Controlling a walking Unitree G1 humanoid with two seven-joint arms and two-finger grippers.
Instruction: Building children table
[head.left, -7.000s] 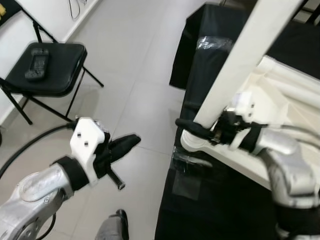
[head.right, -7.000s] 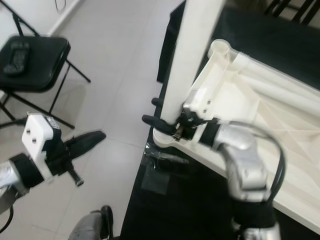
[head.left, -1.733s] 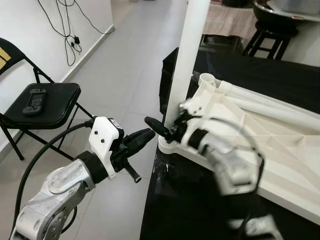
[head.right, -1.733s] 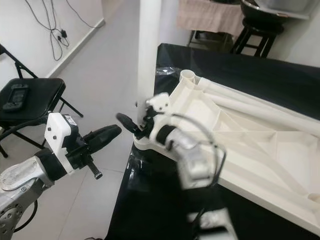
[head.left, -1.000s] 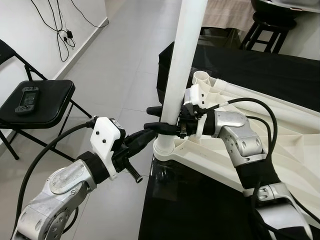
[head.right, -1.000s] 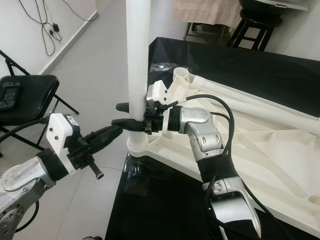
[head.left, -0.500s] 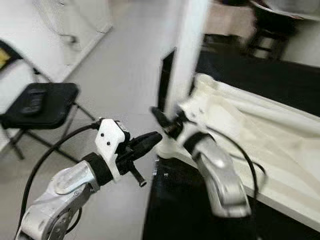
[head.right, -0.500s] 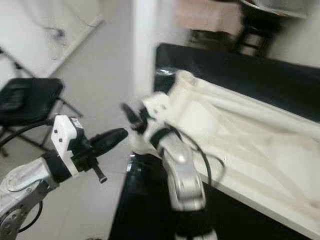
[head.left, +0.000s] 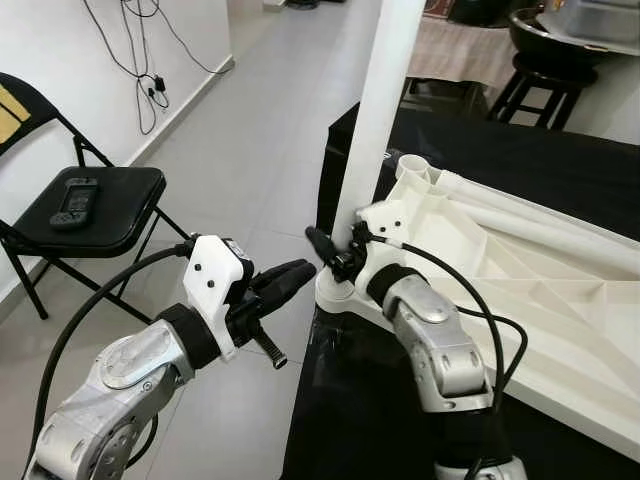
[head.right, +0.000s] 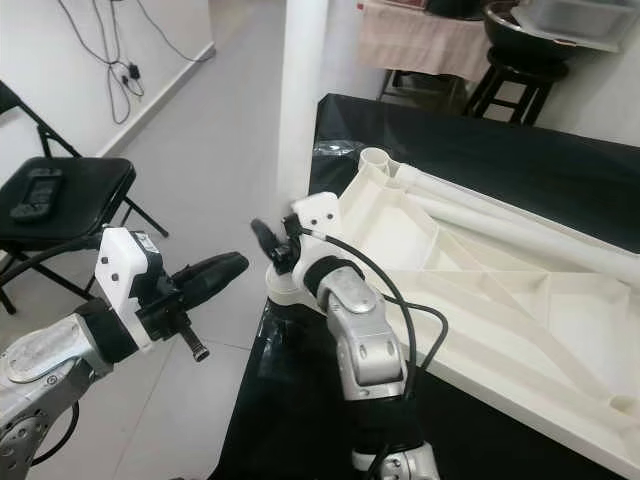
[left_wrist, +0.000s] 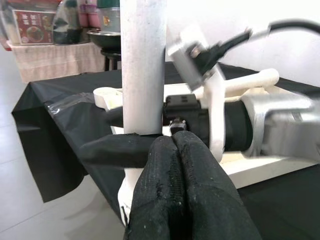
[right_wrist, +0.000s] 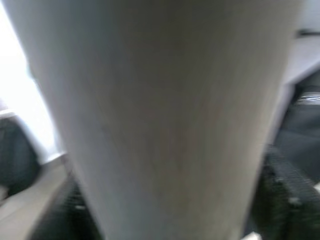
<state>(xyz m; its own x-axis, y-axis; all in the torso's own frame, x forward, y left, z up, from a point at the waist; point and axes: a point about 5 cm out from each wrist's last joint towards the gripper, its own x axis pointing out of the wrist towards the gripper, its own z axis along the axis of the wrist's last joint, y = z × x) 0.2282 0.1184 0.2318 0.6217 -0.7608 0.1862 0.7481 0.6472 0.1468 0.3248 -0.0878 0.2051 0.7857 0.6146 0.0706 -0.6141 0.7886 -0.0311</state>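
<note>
A white table leg (head.left: 378, 120) stands upright in the corner socket (head.left: 335, 293) of the upside-down white plastic tabletop (head.left: 520, 300). My right gripper (head.left: 335, 250) is shut on the leg just above the socket. In the right wrist view the leg (right_wrist: 160, 115) sits between dark fingers (right_wrist: 285, 195). My left gripper (head.left: 300, 270) hovers over the floor just left of that corner, shut and holding nothing. In the left wrist view its fingertips (left_wrist: 165, 150) press together, pointing at the leg (left_wrist: 144, 65).
The tabletop lies on a table draped in black cloth (head.left: 540, 160), whose edge drops off at the left. A second socket (head.left: 412, 168) is at the far corner. A black folding chair (head.left: 110, 215) with a handheld device (head.left: 75, 197) stands left; a stool (head.left: 540, 75) stands behind.
The view swung, blurred, and has steadied. My right arm's elbow has come nearer and lower while its gripper stays on the leg. The left gripper has moved up and nearer the leg.
</note>
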